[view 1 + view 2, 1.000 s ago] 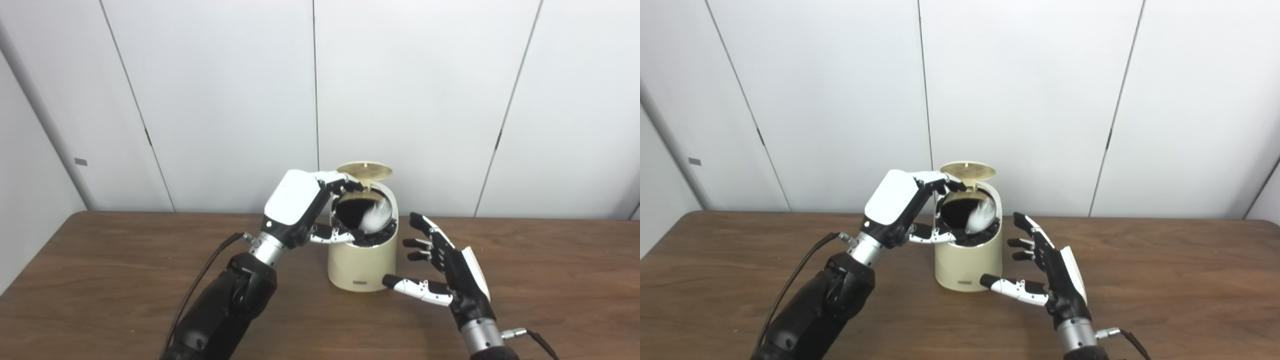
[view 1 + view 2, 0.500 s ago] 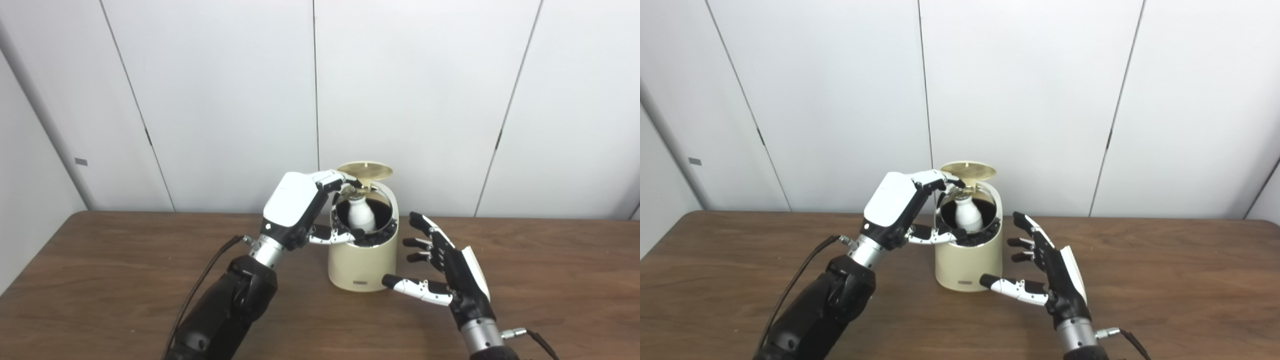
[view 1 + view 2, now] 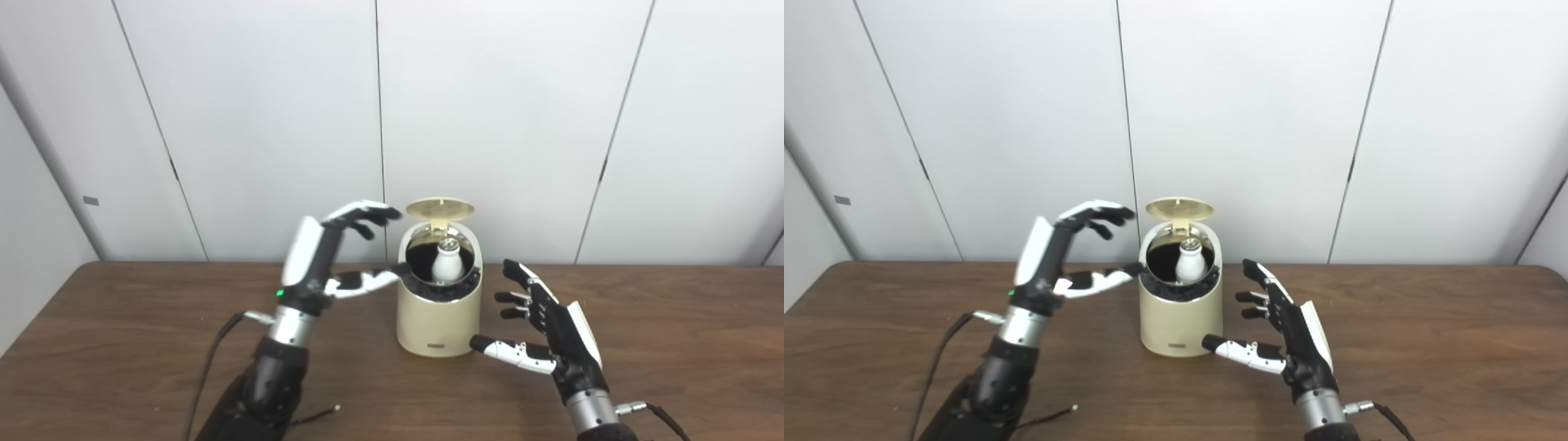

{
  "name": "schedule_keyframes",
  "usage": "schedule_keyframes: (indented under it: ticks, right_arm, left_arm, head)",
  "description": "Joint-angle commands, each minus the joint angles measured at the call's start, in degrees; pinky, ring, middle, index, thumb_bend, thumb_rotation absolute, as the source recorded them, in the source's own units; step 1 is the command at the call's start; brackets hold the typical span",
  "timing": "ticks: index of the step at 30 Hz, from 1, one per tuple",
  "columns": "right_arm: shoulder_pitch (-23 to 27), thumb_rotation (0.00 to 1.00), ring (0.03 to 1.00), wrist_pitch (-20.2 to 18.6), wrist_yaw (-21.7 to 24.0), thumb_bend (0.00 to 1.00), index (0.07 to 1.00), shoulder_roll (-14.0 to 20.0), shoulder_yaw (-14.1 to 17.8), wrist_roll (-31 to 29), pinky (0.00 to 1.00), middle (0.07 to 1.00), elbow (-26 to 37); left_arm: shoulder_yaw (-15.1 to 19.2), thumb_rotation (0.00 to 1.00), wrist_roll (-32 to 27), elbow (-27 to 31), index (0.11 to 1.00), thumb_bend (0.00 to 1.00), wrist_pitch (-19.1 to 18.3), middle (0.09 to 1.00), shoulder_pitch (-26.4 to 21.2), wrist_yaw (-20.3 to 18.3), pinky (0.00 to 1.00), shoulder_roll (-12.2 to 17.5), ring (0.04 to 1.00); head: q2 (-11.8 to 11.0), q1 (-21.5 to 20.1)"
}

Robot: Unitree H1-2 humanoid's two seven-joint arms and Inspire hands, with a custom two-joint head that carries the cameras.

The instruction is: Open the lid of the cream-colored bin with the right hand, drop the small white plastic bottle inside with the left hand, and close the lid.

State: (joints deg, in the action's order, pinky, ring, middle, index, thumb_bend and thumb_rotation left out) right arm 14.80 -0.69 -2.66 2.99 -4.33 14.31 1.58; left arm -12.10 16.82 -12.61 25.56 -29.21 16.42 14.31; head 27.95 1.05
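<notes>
The left hand has been pulled back from the mouth of the bin since the earlier pictures, and the whole picture has shifted a little too, so the camera has been moved. The fingers of that hand are only partly open and nothing is held in them. The thumb is stretched toward the rim of the bin, and it cannot be told if the rim is touched. The small white bottle is seen standing upright inside the cream bin, with its cap near the top of the opening. So the drop has been done, it seems, and only the closing of the lid is left. The lid is held up at the back of the bin and is not yet shut. The right hand is kept just beside the bin on its right, well above the table. Its fingers are spread apart and nothing is gripped. Its thumb is pointed at the foot of the bin, where a small dark plate is seen; what that plate is cannot be made out. The bottom of the bottle is hidden by the dark inside of the bin. Both arms are cut off at the bottom edge.
</notes>
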Motion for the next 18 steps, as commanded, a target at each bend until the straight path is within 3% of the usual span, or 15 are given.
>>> schedule_keyframes:
  ticks: [1,4,8,10,12,15,18]
  right_arm:
    - [1.6,0.29,0.747,2.1,-0.3,0.84,0.881,0.2,0.4,-0.5,0.65,0.887,1.1]
    - [1.6,0.29,0.743,2.5,-0.3,0.84,0.878,0.4,0.5,-0.6,0.64,0.885,0.8]
    - [1.5,0.3,0.746,3.7,-0.2,0.83,0.88,0.7,0.6,-1.2,0.65,0.889,0.0]
    - [1.5,0.31,0.76,4.0,-0.2,0.83,0.882,0.8,0.7,-1.3,0.68,0.891,-0.3]
    - [1.4,0.34,0.771,4.3,-0.4,0.81,0.881,0.8,0.8,-1.3,0.69,0.89,-0.2]
    - [2.0,0.41,0.781,4.8,-1.0,0.74,0.876,1.1,1.4,-1.2,0.66,0.884,0.1]
    - [3.7,0.47,0.789,5.0,-1.2,0.66,0.876,2.4,2.1,-0.5,0.67,0.878,0.0]
  left_arm:
    - [0.6,0.0,-2.4,1.9,0.66,0.63,1.4,0.689,-1.1,0.3,0.53,1.7,0.649]
    - [0.8,0.0,-6.0,1.5,0.677,0.64,1.4,0.701,0.1,0.4,0.54,3.1,0.66]
    - [3.1,0.04,-10.6,0.5,0.704,0.62,1.3,0.716,2.2,-3.6,0.56,2.8,0.669]
    - [4.5,0.19,-11.5,0.9,0.747,0.64,-1.5,0.747,3.5,-6.1,0.57,2.5,0.69]
    - [5.3,0.24,-12.7,2.5,0.784,0.65,-6.4,0.773,4.8,-9.1,0.6,2.6,0.718]
    - [6.4,0.27,-13.7,4.5,0.819,0.63,-11.9,0.785,6.3,-12.7,0.63,2.7,0.735]
    - [7.3,0.27,-13.5,5.7,0.819,0.62,-14.8,0.781,7.6,-15.1,0.64,2.7,0.727]
  head:
    - [0.0,0.0]
    - [-0.3,0.0]
    - [-1.4,-0.6]
    - [-2.0,-1.0]
    - [-2.2,-1.0]
    - [-3.3,-1.5]
    - [-3.8,-1.7]
